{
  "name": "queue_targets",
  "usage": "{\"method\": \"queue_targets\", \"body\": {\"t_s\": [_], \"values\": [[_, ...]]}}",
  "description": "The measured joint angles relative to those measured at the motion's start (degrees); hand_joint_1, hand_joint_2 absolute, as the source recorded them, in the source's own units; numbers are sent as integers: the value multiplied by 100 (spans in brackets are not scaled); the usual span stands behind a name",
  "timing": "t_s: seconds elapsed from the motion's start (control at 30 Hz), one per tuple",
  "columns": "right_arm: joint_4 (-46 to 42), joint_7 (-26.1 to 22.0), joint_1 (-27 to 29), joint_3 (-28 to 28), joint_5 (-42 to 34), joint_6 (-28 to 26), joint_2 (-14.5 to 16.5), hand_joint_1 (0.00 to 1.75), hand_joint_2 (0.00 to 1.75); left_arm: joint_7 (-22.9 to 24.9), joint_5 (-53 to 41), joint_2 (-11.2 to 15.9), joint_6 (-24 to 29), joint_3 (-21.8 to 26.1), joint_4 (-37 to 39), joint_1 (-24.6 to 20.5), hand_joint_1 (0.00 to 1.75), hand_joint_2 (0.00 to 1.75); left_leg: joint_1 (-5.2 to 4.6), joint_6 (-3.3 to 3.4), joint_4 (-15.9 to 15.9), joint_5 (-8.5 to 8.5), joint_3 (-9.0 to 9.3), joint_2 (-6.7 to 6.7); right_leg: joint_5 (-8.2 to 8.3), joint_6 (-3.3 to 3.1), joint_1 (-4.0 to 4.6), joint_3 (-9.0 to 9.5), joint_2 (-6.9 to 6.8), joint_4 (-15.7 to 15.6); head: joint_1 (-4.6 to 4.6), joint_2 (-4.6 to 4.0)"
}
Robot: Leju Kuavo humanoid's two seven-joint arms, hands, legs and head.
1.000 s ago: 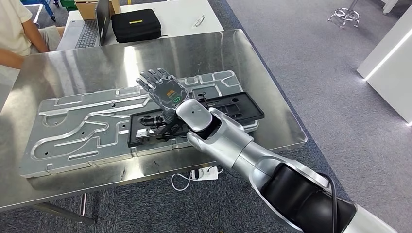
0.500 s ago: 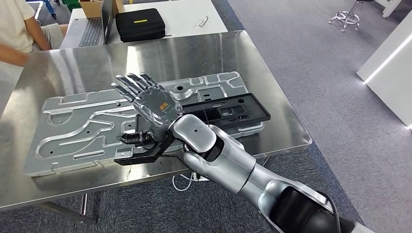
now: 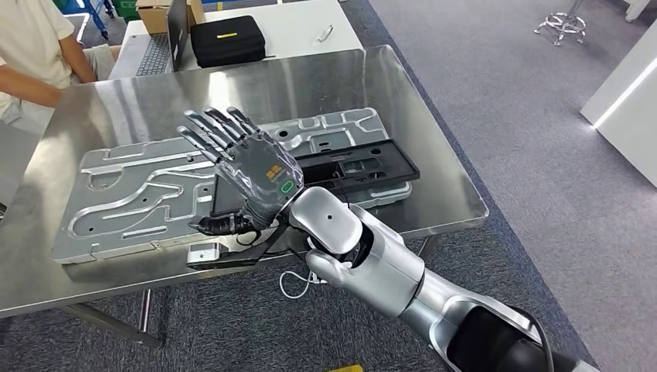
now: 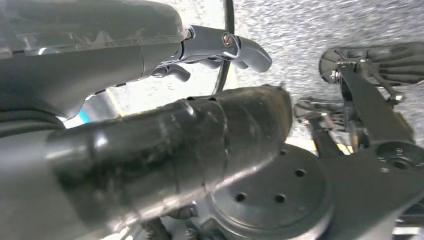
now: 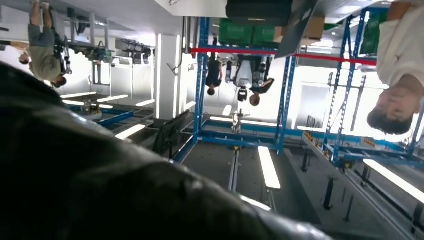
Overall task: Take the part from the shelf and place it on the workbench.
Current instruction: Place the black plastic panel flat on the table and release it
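Head view: black part [image 3: 341, 172] lying flat on grey plate [image 3: 139, 194] atop steel workbench [image 3: 434, 155], well along toward placed; right hand [image 3: 248, 174] raised, fingers spread, thumb apparently near part's front edge, release unconfirmed; left hand's [image 4: 115, 100] state indeterminate.

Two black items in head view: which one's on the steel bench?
The black frame with cutouts, lying on the grooved silver plate on the steel bench. The black case sits on the white table behind.
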Motion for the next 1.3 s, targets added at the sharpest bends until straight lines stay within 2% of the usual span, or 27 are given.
{"method": "queue_targets", "body": {"t_s": [0.07,0.1,0.13,0.17,0.23,0.3,0.4,0.43,0.47,0.53,0.57,0.6,0.63,0.67,0.73,0.8,0.83,0.9,0.97,1.0,1.07,1.1,1.13,1.17,1.2,1.23,1.3], "values": [[-51,47,0,0,60,15,-14,0,0,-43,-49,13,-94,-77,119,-32,0,0,17,-56,715,-524,-182,8,106,-19,-1,-135,-16,5,-2,0],[-64,74,-1,-1,88,34,-21,0,0,-69,-80,13,-174,-129,216,-52,0,0,29,-83,998,-646,-211,9,153,-11,-2,-207,-27,20,-2,0],[-70,92,-5,-4,106,59,-25,0,0,-95,-114,13,-272,-186,333,-70,0,0,43,-106,1113,-649,-152,11,197,-1,-4,-283,-37,45,-2,0],[-76,101,-14,-12,114,86,-26,0,0,-121,-148,13,-370,-241,456,-85,0,0,57,-125,1013,-557,13,15,231,16,-10,-358,-44,79,-2,0],[-114,108,-48,-42,118,130,-26,0,0,-177,-191,15,-525,-349,699,-104,0,0,77,-139,298,-393,585,35,279,61,-18,-504,-54,171,-2,0],[-186,123,-89,-94,119,152,-27,0,0,-227,-192,22,-615,-433,899,-103,0,0,53,-76,-255,-384,950,32,319,123,-11,-582,-66,238,-1,0],[-255,157,-125,-154,125,161,-32,0,0,-254,-181,26,-673,-523,1097,-96,0,0,25,71,-356,-353,941,15,397,236,-4,-606,-73,248,1,0],[-267,165,-131,-162,127,161,-35,0,0,-255,-180,23,-683,-543,1143,-100,0,0,32,122,-372,-306,912,23,351,271,-8,-633,-58,284,3,0],[-279,171,-135,-170,129,162,-39,0,0,-256,-178,21,-692,-561,1180,-106,0,0,43,179,-392,-248,868,33,211,298,-11,-688,-40,405,4,0],[-301,178,-136,-192,141,161,-56,0,0,-256,-170,15,-704,-605,1246,-122,0,0,43,254,-404,-129,741,50,-311,331,-20,-884,-4,968,8,0],[-314,181,-130,-204,151,160,-71,0,0,-256,-166,10,-708,-626,1275,-123,0,0,35,272,-399,-74,664,51,-559,340,-20,-986,3,1334,10,0],[-331,184,-120,-218,161,159,-92,0,0,-256,-161,5,-710,-643,1304,-119,0,0,26,274,-393,-21,588,50,-705,344,-20,-1045,6,1636,10,0],[-355,186,-106,-234,172,158,-119,0,0,-260,-152,0,-709,-658,1330,-111,0,0,14,274,-386,31,512,49,-724,337,-17,-1018,8,1780,9,0],[-389,188,-90,-257,183,157,-143,0,0,-266,-135,-3,-702,-670,1354,-104,0,0,-1,272,-379,81,439,45,-635,316,-9,-885,10,1720,10,0],[-490,190,-63,-326,202,157,-181,0,0,-289,-73,-13,-657,-693,1388,-92,0,0,-33,265,-370,179,323,32,-385,209,25,-333,20,1034,8,0],[-596,190,-44,-412,219,157,-197,0,0,-314,2,-32,-609,-707,1402,-86,0,0,-55,231,-379,273,265,24,-319,110,62,150,16,300,8,0],[-634,189,-39,-453,225,157,-205,0,0,-321,28,-38,-597,-714,1408,-81,0,0,-48,203,-392,318,259,24,-333,85,81,243,16,111,9,0],[-695,192,-9,-519,231,149,-226,0,0,-323,60,-41,-580,-733,1421,-70,0,0,-34,133,-444,407,260,22,-246,65,81,227,7,8,13,0],[-756,214,62,-578,234,101,-257,0,0,-334,39,-42,-519,-763,1428,-71,0,0,-25,84,-376,282,203,19,-103,18,43,178,-17,-102,9,0],[-800,239,125,-613,233,50,-296,0,0,-349,6,-44,-451,-781,1429,-77,0,0,-21,65,-195,63,138,20,-19,3,19,136,-32,-150,8,0],[-941,275,315,-707,201,-86,-484,0,0,-392,-68,-49,-149,-831,1351,-93,0,0,10,19,468,-505,-29,24,105,-1,10,12,-59,-169,7,0],[-1017,270,441,-766,172,-145,-619,0,0,-394,-86,-46,86,-860,1251,-107,0,0,29,-11,828,-687,-87,27,159,19,6,-54,-74,-160,7,0],[-1080,237,567,-829,135,-181,-755,0,0,-357,-90,-45,339,-887,1112,-132,0,0,50,-42,1067,-725,-85,28,209,41,-1,-126,-88,-142,7,0],[-1118,190,677,-881,101,-192,-868,0,0,-276,-85,-59,567,-906,973,-177,0,0,72,-70,1127,-642,-1,29,255,71,-15,-207,-97,-112,7,0],[-1136,132,766,-916,71,-187,-952,0,0,-167,-83,-97,727,-919,860,-257,0,0,94,-96,964,-488,191,31,297,107,-36,-297,-105,-66,6,0],[-1136,80,830,-936,47,-179,-1007,0,0,-54,-85,-156,814,-920,781,-355,0,0,118,-120,629,-366,456,33,329,144,-59,-392,-114,-6,6,0],[-1104,3,917,-943,7,-170,-1075,0,0,96,-93,-287,833,-898,682,-534,0,0,117,-122,-95,-371,941,22,381,222,-71,-553,-125,120,8,0]]}}
